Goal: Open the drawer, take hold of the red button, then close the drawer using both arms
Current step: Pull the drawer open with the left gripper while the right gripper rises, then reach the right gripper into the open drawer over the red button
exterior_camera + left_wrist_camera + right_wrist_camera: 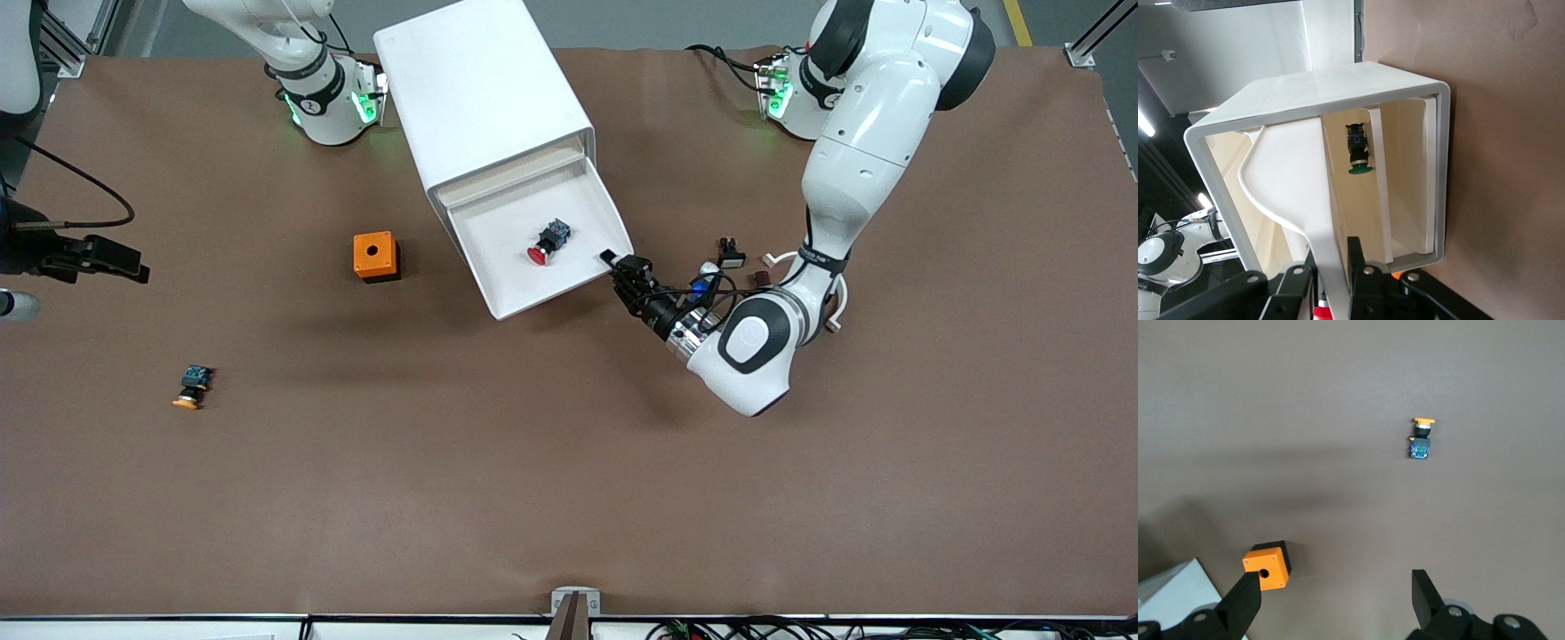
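The white cabinet (pixel 480 98) stands at the table's robot side. Its drawer (pixel 498 236) is pulled out toward the front camera. The red-capped button (pixel 542 253) lies on its side on the drawer's floor, and shows in the left wrist view too (pixel 1358 150). My left gripper (pixel 618 264) is at the drawer's front corner toward the left arm's end, shut on the thin white front wall (pixel 1328 253). My right gripper (pixel 129 265) hangs open and empty (pixel 1333 583) over the table at the right arm's end.
An orange box with a hole (pixel 375 256) (pixel 1265 568) sits beside the drawer toward the right arm's end. A yellow-capped button (pixel 191 388) (pixel 1421 440) lies nearer the front camera. Small parts (pixel 729 258) lie by the left arm.
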Robot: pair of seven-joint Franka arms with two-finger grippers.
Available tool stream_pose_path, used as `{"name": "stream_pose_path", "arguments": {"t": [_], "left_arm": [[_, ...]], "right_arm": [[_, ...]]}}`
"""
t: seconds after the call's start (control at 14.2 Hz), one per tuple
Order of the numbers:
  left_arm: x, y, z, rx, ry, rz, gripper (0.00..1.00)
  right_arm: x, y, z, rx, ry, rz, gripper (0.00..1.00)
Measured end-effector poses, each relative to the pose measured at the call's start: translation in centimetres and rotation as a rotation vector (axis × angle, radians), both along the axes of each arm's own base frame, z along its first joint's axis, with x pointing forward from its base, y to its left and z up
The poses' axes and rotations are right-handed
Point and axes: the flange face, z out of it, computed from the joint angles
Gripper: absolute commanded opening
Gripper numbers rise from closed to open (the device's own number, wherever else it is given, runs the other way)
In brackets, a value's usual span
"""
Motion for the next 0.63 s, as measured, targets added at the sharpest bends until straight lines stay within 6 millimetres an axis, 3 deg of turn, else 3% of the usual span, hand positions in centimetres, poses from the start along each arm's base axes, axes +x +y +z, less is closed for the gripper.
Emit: {"name": "stream_pose_path", "arguments": {"t": [0.07,0.14,0.28,0.63], "left_arm": [[0.0,0.0,0.0,0.0,-0.001,0.001,0.91],[0.1,0.0,0.1,-0.002,-0.003,0.001,1.0],[0.4,-0.1,0.5,-0.008,-0.015,0.002,1.0],[2.0,1.0,1.2,-0.018,-0.072,0.018,1.0]], "right_arm": [[0.0,1.1,0.1,-0.007,0.01,-0.073,1.0],[-0.1,2.8,0.1,-0.008,0.025,-0.132,1.0],[-0.4,6.5,0.4,0.014,0.044,-0.214,1.0],[-1.8,12.7,1.4,0.043,0.075,-0.361,1.0]]}}
